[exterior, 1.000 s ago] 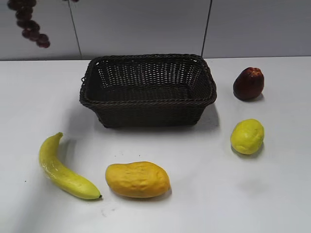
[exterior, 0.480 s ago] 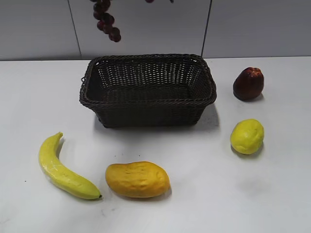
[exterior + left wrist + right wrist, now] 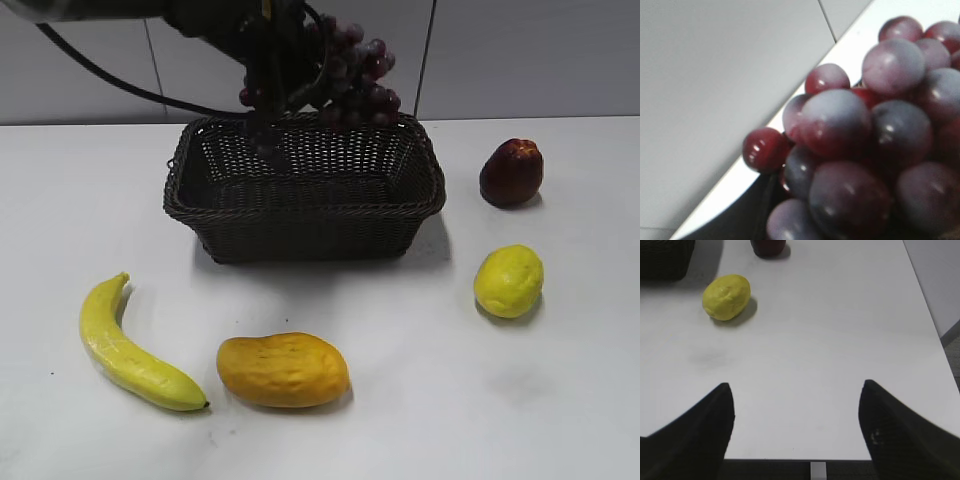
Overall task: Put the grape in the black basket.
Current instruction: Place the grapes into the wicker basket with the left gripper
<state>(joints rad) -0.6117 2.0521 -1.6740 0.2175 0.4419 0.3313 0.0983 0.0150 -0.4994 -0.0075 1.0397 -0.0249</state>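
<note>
The grape hangs in the air over the back rim of the black basket, not yet inside. A second ago the bunch was far off at the top left, so it has come across quickly and only the drop is left. The left claw holds it from above; up close the grapes fill the wrist view. The right claw is spread wide and empty over the white surface, near the lemon
</note>
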